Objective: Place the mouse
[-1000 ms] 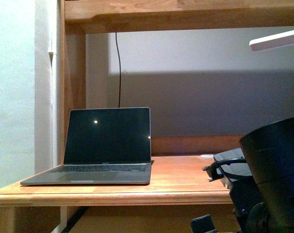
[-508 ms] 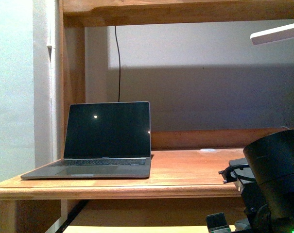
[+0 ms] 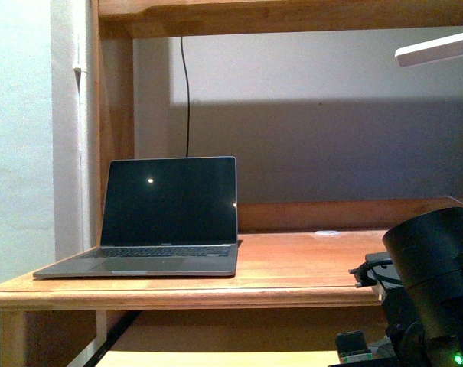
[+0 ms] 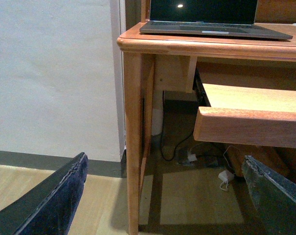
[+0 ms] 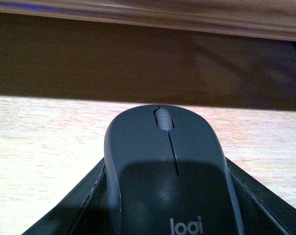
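Note:
The mouse [image 5: 170, 171] is dark grey and rounded, with a scroll wheel and a "logi" logo. My right gripper [image 5: 170, 200] is shut on it, with a dark finger [image 5: 84, 200] on each side. It holds the mouse just above a light wooden shelf [image 5: 45, 142], under the desk's front edge [image 5: 148, 14]. In the front view only the right arm [image 3: 434, 283] shows, low at the right, and the mouse is hidden. My left gripper [image 4: 165, 196] is open and empty, low beside the desk leg [image 4: 133, 147], its fingers [image 4: 55, 196] wide apart.
An open laptop [image 3: 166, 218] with a dark screen stands on the left of the wooden desk top [image 3: 308, 267]. A pull-out shelf [image 4: 250, 105] juts out below the desk. Cables and a white charger [image 4: 225, 176] lie on the floor. A white lamp head [image 3: 438, 47] hangs at the upper right.
The right arm has sunk lower and further right in the front view. The desk and laptop now sit slightly higher in the picture.

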Robot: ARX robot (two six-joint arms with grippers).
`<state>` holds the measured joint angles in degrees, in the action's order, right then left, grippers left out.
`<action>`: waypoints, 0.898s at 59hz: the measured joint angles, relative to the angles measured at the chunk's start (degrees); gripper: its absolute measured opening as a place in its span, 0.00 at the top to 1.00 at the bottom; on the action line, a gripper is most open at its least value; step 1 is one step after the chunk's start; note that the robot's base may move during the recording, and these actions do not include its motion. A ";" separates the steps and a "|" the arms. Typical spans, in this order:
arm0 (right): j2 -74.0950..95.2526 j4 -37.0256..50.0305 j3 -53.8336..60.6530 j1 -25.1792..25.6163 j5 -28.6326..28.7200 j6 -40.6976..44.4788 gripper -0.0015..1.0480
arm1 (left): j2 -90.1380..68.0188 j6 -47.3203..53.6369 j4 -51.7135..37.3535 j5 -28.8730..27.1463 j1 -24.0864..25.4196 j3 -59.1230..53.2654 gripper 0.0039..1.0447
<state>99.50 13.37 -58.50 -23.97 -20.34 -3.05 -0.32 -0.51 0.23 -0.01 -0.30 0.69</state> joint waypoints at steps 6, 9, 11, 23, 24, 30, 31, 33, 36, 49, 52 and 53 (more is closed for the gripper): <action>-2.97 -0.68 1.66 0.87 0.44 -0.20 0.46 | 0.00 -0.02 0.00 0.00 0.00 0.00 0.07; -4.98 -1.14 2.62 1.44 0.42 -0.20 0.46 | 0.00 -0.02 0.00 0.00 0.00 0.00 0.07; -6.80 -1.99 3.32 1.95 0.44 -0.20 0.46 | 0.00 0.00 0.00 0.00 0.00 0.00 0.07; -18.60 -8.50 6.34 4.61 0.94 -0.13 0.46 | 0.00 -0.02 0.00 0.00 0.00 0.00 0.07; -19.06 -8.81 6.29 4.70 0.90 -0.13 0.46 | 0.00 -0.02 0.00 0.00 0.00 0.00 0.07; -21.24 -10.73 4.31 4.33 0.63 -0.20 0.46 | 0.00 -0.02 0.00 0.00 0.00 0.00 0.07; -21.24 -10.84 3.89 4.15 0.59 -0.17 0.46 | 0.00 -0.02 0.00 0.00 0.00 0.00 0.07; -20.87 -11.41 1.36 2.93 -0.11 -0.22 0.46 | 0.00 0.00 0.00 0.00 0.00 0.00 0.07; -19.56 -12.13 -1.84 1.25 -1.33 -0.31 0.46 | 0.00 -0.02 0.00 0.00 0.00 0.00 0.07; -7.37 -14.29 -18.64 -6.47 -7.45 -0.59 0.46 | 0.00 0.00 0.00 0.00 0.00 0.00 0.07; -4.46 -14.84 -21.94 -7.52 -8.57 -0.59 0.46 | 0.00 -0.02 0.00 0.00 0.00 0.00 0.07; -2.99 -15.30 -23.65 -7.98 -8.96 -0.59 0.46 | 0.00 -0.02 0.00 0.00 0.00 0.00 0.07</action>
<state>96.51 -1.93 -82.15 -31.94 -29.30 -3.64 -0.32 -0.54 0.23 -0.01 -0.30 0.69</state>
